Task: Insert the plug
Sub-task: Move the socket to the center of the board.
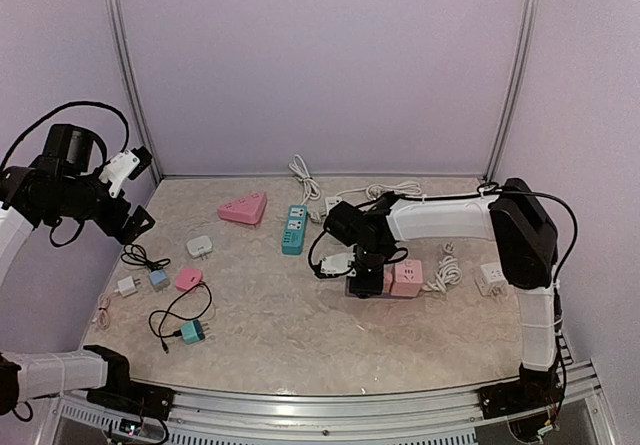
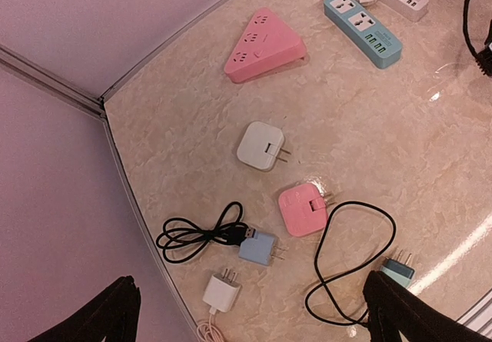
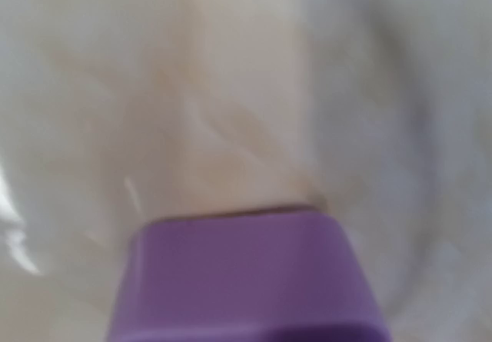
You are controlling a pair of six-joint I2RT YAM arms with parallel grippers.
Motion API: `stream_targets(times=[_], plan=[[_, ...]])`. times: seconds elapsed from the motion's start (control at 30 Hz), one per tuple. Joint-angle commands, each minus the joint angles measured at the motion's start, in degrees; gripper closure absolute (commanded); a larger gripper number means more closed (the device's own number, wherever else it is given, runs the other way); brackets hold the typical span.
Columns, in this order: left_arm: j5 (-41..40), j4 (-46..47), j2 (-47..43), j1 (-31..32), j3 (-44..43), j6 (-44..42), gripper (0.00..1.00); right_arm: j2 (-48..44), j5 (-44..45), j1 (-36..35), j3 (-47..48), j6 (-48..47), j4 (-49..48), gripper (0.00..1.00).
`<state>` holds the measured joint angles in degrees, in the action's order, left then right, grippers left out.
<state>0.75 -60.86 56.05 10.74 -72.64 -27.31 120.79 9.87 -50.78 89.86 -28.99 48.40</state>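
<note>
Two grippers show, and only one is at work. The right gripper (image 1: 362, 271) is down on the table (image 1: 300, 335), at about 3 o'clock from the table's middle in the top view. Whether its jaws are clamped or only stand around something cannot be told: the fingers are hidden from above and the wrist view is blurred. That wrist view has a purple power strip, a soft-edged purple block, filling its 6 o'clock edge close to the lens. It seems to sit between the fingers. Just beside the gripper at 3 o'clock stands the pink cube socket (image 1: 406, 278). Further out, a teal power strip (image 1: 293, 229) lies at 11 o'clock. The left gripper (image 2: 250, 280) hangs high at 9 o'clock, fingers wide apart and holding nothing, above the loose chargers (image 2: 260, 146). By my judgement the step in hand is moving the purple strip. Next the gripper opens and leaves the purple strip on the table.
</note>
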Motion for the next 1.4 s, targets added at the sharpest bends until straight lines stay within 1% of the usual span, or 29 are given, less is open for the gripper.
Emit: stream_targets(times=[0.0,0.13,0.27,0.37,0.47,0.6,0.77,0.97,1.07,1.13,1.17,1.2,1.23,1.3,1.37], plan=[[-0.37,0.22,0.43,-0.57,0.27,-0.46,0.01,0.33,3.84,6.92,-3.29,-12.38,1.49,0.62],[-0.58,0.21,0.46,-0.63,0.24,-0.42,0.01,-1.27,2.58,11.5,-6.16,-19.04,-1.66,0.6],[-0.53,0.13,0.59,-0.88,0.08,-0.28,0.01,-2.57,6.54,14.86,-9.09,-27.28,-7.39,0.59],[-0.55,0.05,0.72,-1.07,-0.13,-0.22,0.01,-2.28,7.58,17.68,-8.69,-30.69,-8.27,0.57],[-0.58,-0.03,0.57,-1.22,0.08,-0.29,0.01,-2.06,8.47,20.7,-9.19,-32.33,-8.66,0.5],[-0.55,0.13,0.55,-1.25,0.58,-0.45,0.01,-2.15,9.13,22.97,-9.97,-32.89,-7.49,0.43],[-0.56,0.52,1.44,-1.27,0.14,-0.34,0.01,-4.84,8.41,22.1,-11.06,-32.69,-10.03,0.23],[-0.53,0.47,1.94,-1.32,0.01,-0.44,0.01,-11.46,5.7,18.09,-10.7,-29.96,-17.48,0.12],[-0.57,0.66,2.11,-1.54,0.31,-0.33,0.01,-14.87,0.68,15.66,-8.41,-24.38,-19.8,0.07],[-0.22,0.77,2.05,-1.82,0.46,-0.24,0.01,-16.38,-5.7,14.83,-5.55,-16.16,-20.14,0.04],[0.02,0.82,2.04,-1.98,0.48,-0.21,0.01,-16.63,-8.95,14.75,-3.98,-10.8,-20.91,0.01],[0.22,0.9,2.04,-2.15,0.6,-0.1,0.01,-16.49,-12.0,14.73,-2.72,-4.29,-22.19,0.01],[0.32,0.99,2.04,-2.29,0.72,-0.07,0.01,-15.84,-13.08,14.67,-1.41,5.51,-24.16,0.0],[0.57,1.24,2.13,-2.54,1.07,0.04,0.01,-11.95,-11.1,14.66,2.74,21.04,-25.1,0.03],[0.76,1.29,2.28,-2.65,1.15,0.14,0.01,-7.1,-7.39,14.6,8.11,33.92,-21.39,0.11]])
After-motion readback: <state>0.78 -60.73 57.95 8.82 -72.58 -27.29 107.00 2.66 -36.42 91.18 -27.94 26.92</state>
